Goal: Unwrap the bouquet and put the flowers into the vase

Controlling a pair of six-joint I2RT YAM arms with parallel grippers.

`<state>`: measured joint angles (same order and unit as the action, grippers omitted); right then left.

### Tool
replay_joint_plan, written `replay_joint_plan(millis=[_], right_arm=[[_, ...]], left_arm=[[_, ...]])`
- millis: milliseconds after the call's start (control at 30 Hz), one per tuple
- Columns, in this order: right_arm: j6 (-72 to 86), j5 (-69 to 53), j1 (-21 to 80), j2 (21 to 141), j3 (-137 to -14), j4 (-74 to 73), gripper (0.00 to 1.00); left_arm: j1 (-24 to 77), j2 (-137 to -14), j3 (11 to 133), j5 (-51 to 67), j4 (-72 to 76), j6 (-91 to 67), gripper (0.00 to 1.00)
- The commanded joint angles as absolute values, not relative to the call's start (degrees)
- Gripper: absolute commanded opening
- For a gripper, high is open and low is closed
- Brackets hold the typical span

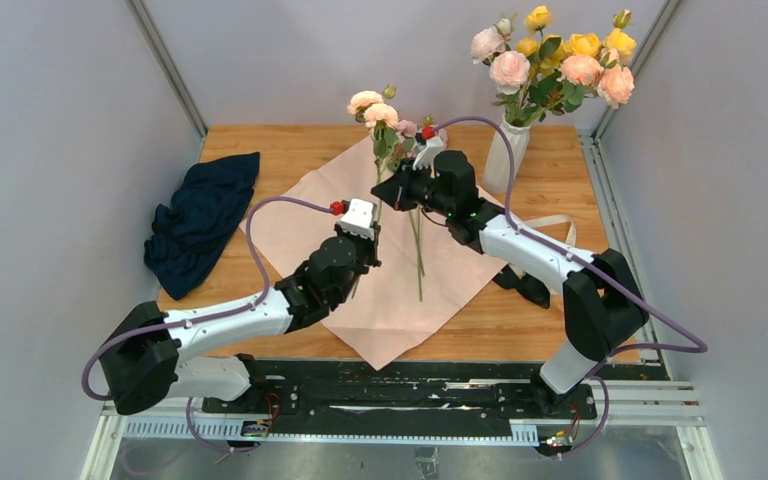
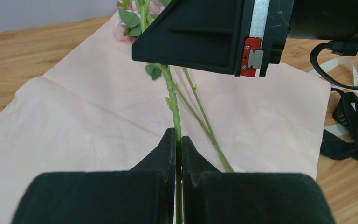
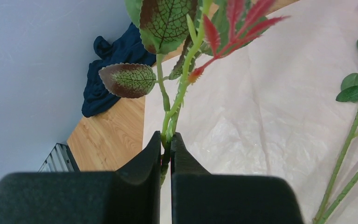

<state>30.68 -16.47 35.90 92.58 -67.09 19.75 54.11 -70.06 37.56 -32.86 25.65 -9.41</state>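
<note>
The wrapping is already off: the pink paper (image 1: 305, 225) lies spread flat on the worktop (image 1: 260, 140), and the flowers (image 1: 378, 108) are lifted over it, well short of the vase (image 1: 506, 158) at the back right. The left gripper (image 2: 177, 136) has its fingers clenched on a bare green stem (image 2: 173, 100) low down. The right gripper (image 3: 166, 138) is likewise clamped on a thorny stem just below its leaves; I cannot tell whether it is the same stem. If it is, arms moving apart or out of step could bend or snap it, or strip a leaf. Two thinner stems (image 2: 204, 122) lie loose on the paper and could be dragged or left behind. The vase's narrow neck is crowded with yellow and peach roses (image 1: 570, 55), so a skewed approach may jostle them or tip it. No brand or writing is readable; any print on the black ribbon (image 2: 347, 122) is too small to tell.
</note>
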Motion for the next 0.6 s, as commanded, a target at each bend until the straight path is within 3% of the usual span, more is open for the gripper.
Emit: replay_joint_plan(millis=[0,67,167,300,333,567], right_arm=[[27.5,-15.6,35.9,89.9,-67.1,19.5,0.0],[25.5,-14.3,36.1,87.9,-67.2,19.0,0.0],[20.7,-11.3,36.3,85.1,-68.8,16.2,0.0],[12.1,-6.3,36.2,82.0,-73.5,11.4,0.0],[8.4,-5.1,36.2,81.5,-74.8,10.6,0.0],[-14.1,8.0,34.8,77.8,-79.7,13.3,0.0]], left_arm=[[54.1,-68.7,37.0,-38.0,27.7,-8.3,0.0],[54.1,-68.8,37.1,-39.2,26.2,-9.3,0.13],[54.1,-67.6,36.1,-38.6,24.9,-11.1,0.46],[54.5,-63.8,34.2,-36.3,23.5,-13.7,0.65],[54.8,-62.9,33.5,-36.3,22.8,-14.2,0.78],[55.5,-58.6,30.5,-38.2,19.7,-17.9,0.83]])
